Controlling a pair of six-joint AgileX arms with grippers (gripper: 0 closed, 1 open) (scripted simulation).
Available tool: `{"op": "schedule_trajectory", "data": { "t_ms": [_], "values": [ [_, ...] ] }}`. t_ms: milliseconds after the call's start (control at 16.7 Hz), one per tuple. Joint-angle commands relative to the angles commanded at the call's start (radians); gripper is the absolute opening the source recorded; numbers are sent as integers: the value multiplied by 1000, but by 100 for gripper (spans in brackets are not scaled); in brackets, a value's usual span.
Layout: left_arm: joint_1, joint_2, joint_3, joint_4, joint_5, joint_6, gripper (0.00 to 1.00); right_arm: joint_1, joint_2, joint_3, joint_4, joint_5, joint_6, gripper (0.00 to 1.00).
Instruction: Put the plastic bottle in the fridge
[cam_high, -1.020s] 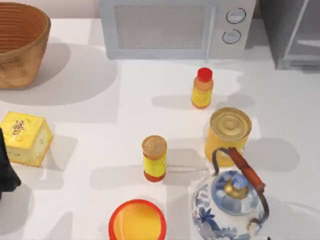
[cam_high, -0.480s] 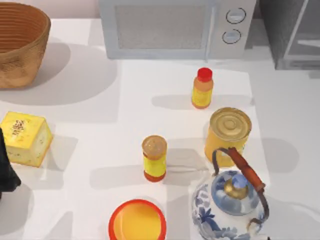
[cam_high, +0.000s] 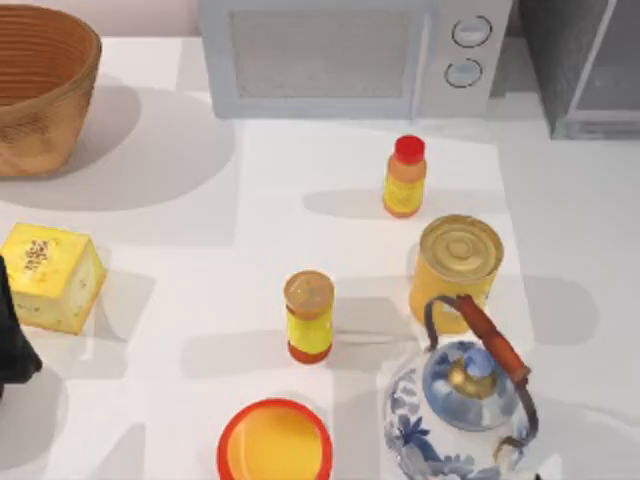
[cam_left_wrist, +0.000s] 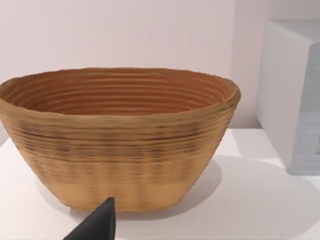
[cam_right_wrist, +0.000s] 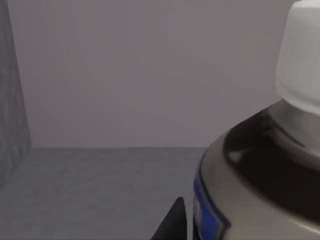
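At the bench's one o'clock corner in the top view stands the fridge (cam_high: 580, 70), dark grey with a paler framed door panel; the white microwave (cam_high: 350, 55) sits just beside it toward twelve o'clock. Close before the right wrist camera is the plastic bottle (cam_right_wrist: 260, 175), upright, with a dark rounded body, a blue label band and a white cap; grey walls and a grey floor lie behind and beside it, the same grey as the fridge. A dark tip of the right claw (cam_right_wrist: 172, 225) shows just beside the bottle; whether that claw is apart or clamped on it cannot be told. My left arm (cam_high: 10, 340) is parked at the eight o'clock edge of the bench, near the yellow box (cam_high: 50, 277); the left claw (cam_left_wrist: 97, 225) faces the woven basket (cam_left_wrist: 120, 140), which stands at eleven o'clock, and its state cannot be told either. Near the bench's middle stands the yellow-orange bottle with red cap (cam_high: 404, 177); at five o'clock from it is the yellow canister (cam_high: 458, 265), with the blue-and-white teapot (cam_high: 465, 400) nearer six o'clock.
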Motion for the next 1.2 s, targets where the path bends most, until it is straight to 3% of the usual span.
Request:
{"op": "schedule_trajectory", "data": {
  "t_ms": [540, 900, 1200],
  "values": [
    [0, 0, 0, 0, 0, 0, 100, 27, 155, 322, -151, 34, -2, 1],
    [0, 0, 0, 0, 0, 0, 100, 37, 174, 350, -174, 36, -3, 1],
    [0, 0, 0, 0, 0, 0, 100, 37, 174, 350, -174, 36, -3, 38]
  ]
}}
